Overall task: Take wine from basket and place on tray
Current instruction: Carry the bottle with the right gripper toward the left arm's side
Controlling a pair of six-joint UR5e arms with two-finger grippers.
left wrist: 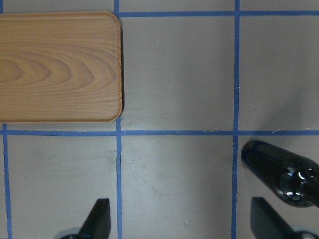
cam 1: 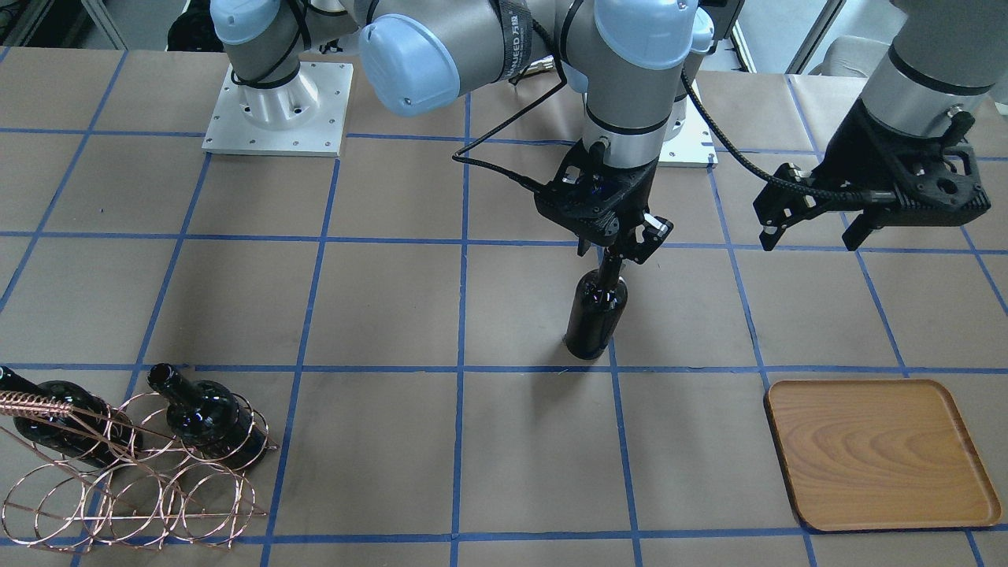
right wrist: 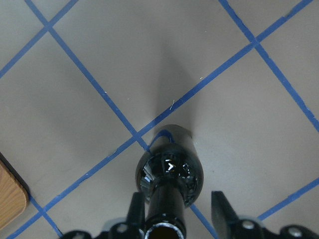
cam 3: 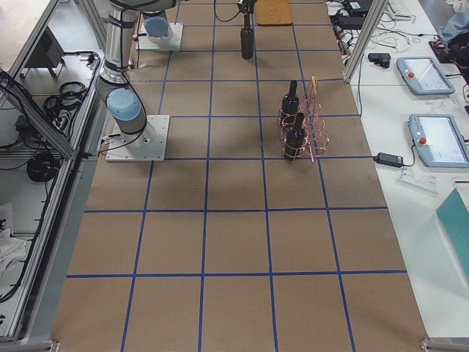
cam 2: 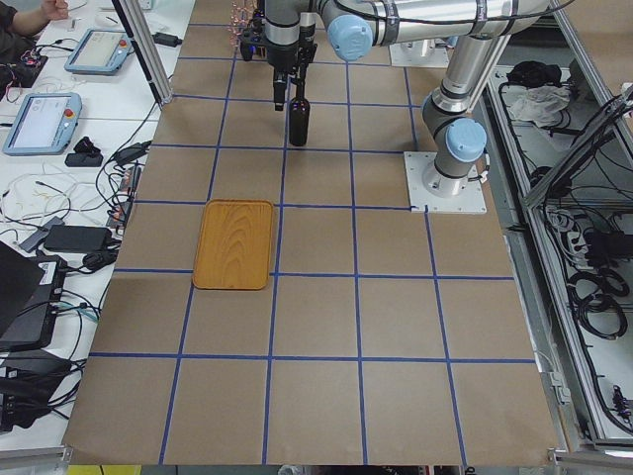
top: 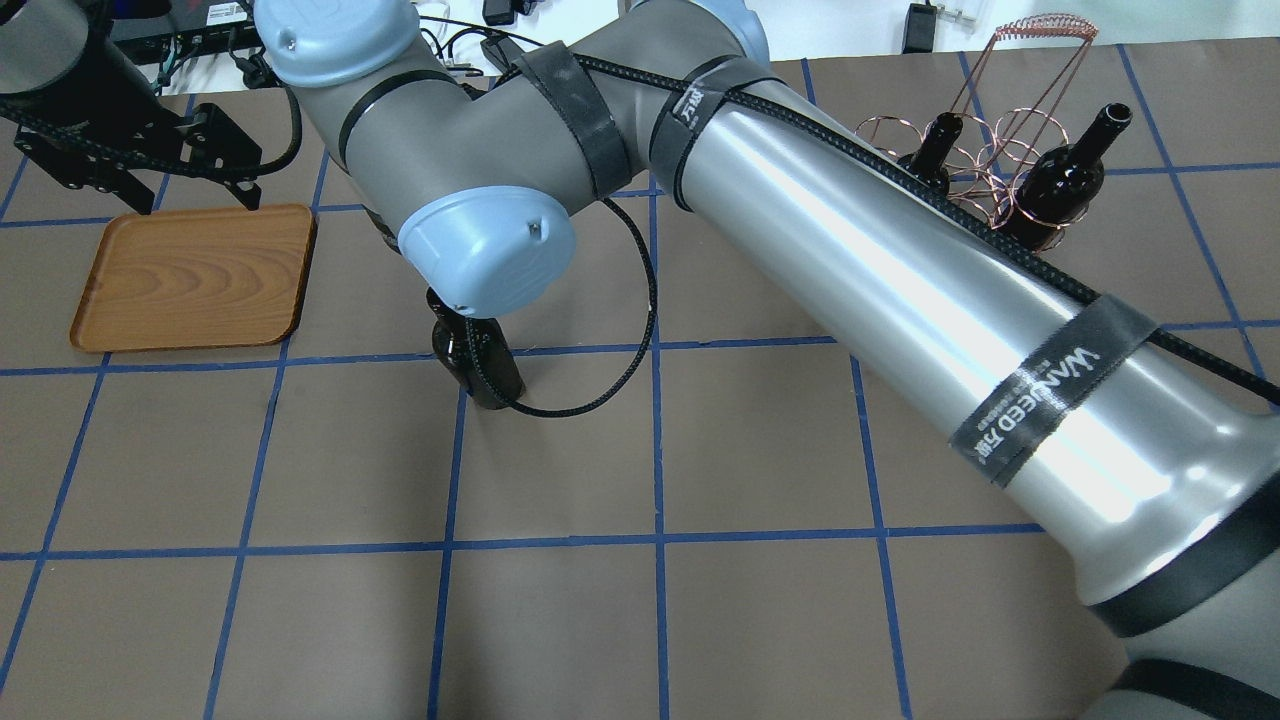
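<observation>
One black wine bottle (cam 1: 596, 311) stands upright on the table near the middle; it also shows in the overhead view (top: 480, 365). My right gripper (cam 1: 618, 250) is open around its neck: in the right wrist view (right wrist: 177, 214) one finger is at the neck and the other stands apart from it. My left gripper (cam 1: 811, 236) is open and empty, above the table beside the wooden tray (cam 1: 882, 453), which holds nothing. In the left wrist view the bottle (left wrist: 289, 174) is off to the right of the left gripper (left wrist: 182, 221). Two more bottles (cam 1: 205, 413) (cam 1: 55, 413) lie in the copper wire basket (cam 1: 134, 488).
The table is brown paper with a blue tape grid. The basket (top: 990, 150) is at the far right of the overhead view and the tray (top: 195, 275) at the far left. My right arm's wrist (top: 490, 250) hides the bottle's top from overhead.
</observation>
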